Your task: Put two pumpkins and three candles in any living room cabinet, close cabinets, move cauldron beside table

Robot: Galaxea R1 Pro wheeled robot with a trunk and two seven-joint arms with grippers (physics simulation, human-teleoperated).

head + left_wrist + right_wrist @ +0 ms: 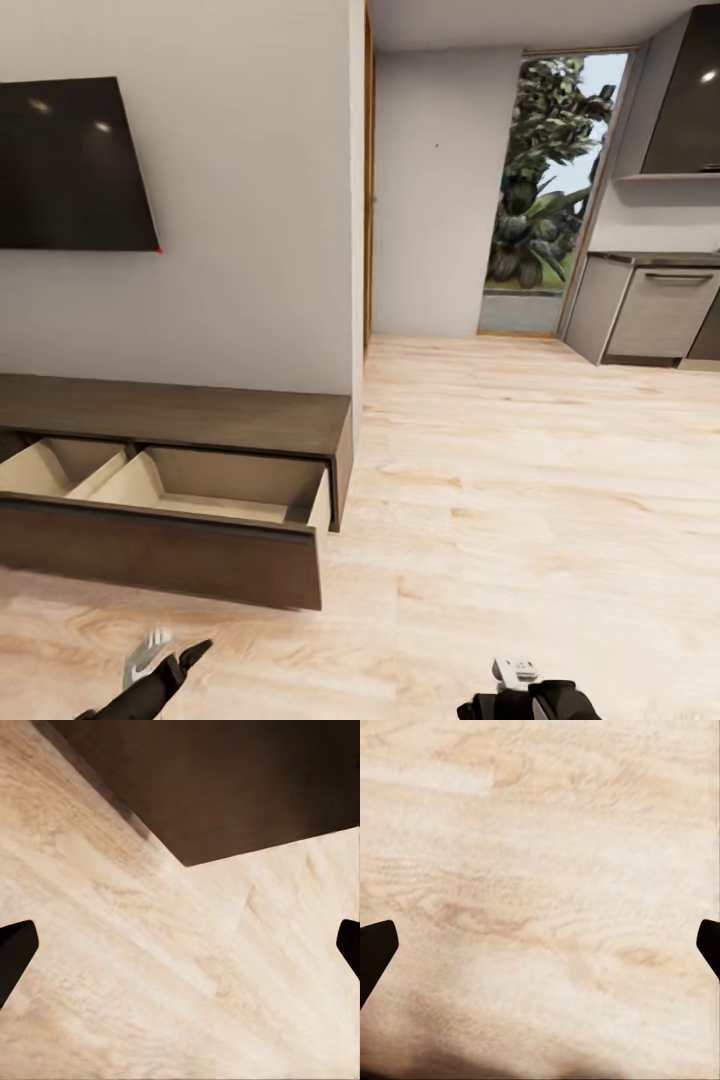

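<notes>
The cabinet (180,420) lies ahead of the left gripper (165,655) and to its outer side, against the wall below a dark wall screen (70,165). Its long axis runs across the head view, parallel to the wall. One drawer (215,500) is pulled out toward the robot, and its pale interior, split by a divider, holds nothing that can be seen. The dark drawer front (160,555) is the nearest face to the left gripper, just ahead of it but not touching.

In the left wrist view the two fingertips (15,952) sit at opposite edges of the picture, well apart, with bare wood floor (180,982) between them: the left gripper is released and carries nothing. A dark brown cabinet corner (225,787) lies beyond the fingertips.

The right gripper (525,675) hangs farther from the cabinet, over open floor (540,870). Its fingertips (375,952) are likewise spread wide (nothing held).

Judgement: the left arm is the nearer one for any push on the drawer front, which must travel square to the cabinet's long axis, toward the wall. With no pumpkin, candle or cauldron in sight, closing it now is probably premature.
</notes>
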